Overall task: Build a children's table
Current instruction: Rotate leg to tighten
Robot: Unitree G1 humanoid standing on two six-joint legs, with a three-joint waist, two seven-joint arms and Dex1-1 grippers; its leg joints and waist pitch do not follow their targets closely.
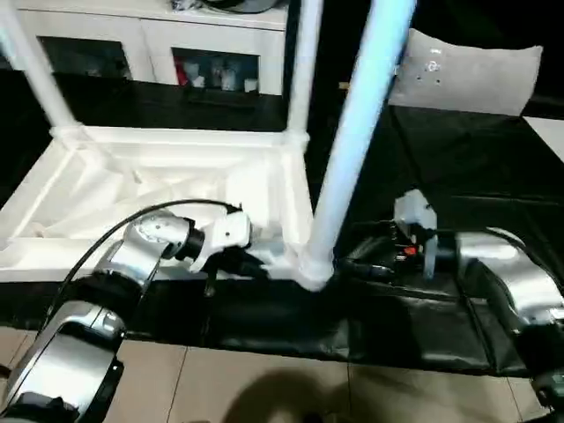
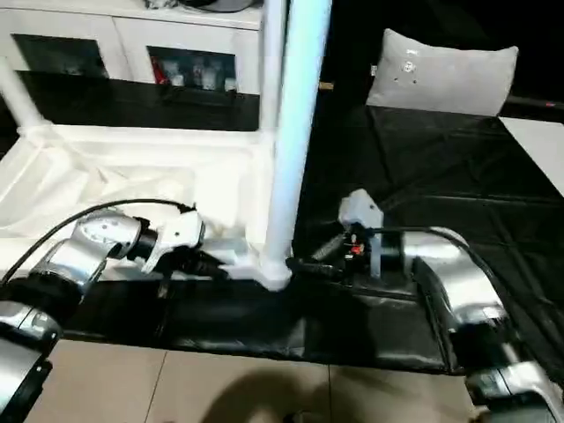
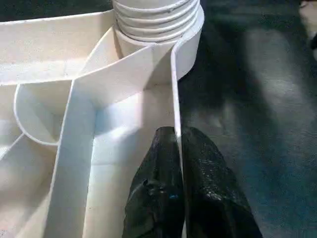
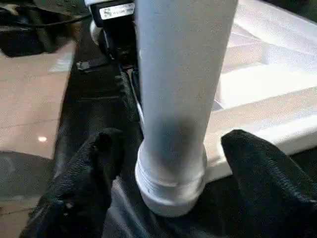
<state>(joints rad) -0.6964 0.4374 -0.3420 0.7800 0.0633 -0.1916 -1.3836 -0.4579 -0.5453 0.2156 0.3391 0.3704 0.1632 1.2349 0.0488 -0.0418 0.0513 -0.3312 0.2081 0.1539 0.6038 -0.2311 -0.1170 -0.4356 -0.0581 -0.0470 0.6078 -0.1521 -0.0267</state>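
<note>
The white tabletop (image 1: 167,172) lies upside down on a black mat, ribs facing up. Two white legs stand in its far corners (image 1: 35,70) (image 1: 301,62). A third leg (image 1: 352,132) rises from the near right corner socket (image 3: 158,29). My left gripper (image 3: 177,144) is shut on the tabletop's thin near rim, just left of that socket, one finger on each side of the wall. My right gripper (image 4: 171,141) is open at the base of the near leg (image 4: 183,74). Its fingers (image 4: 94,163) flank the tube with a gap on both sides.
Behind the tabletop stands a white cabinet with glass doors (image 1: 150,44). A grey cushion (image 1: 467,75) lies at the back right on the black mat (image 1: 458,159). Tiled floor (image 1: 264,388) runs along the mat's near edge.
</note>
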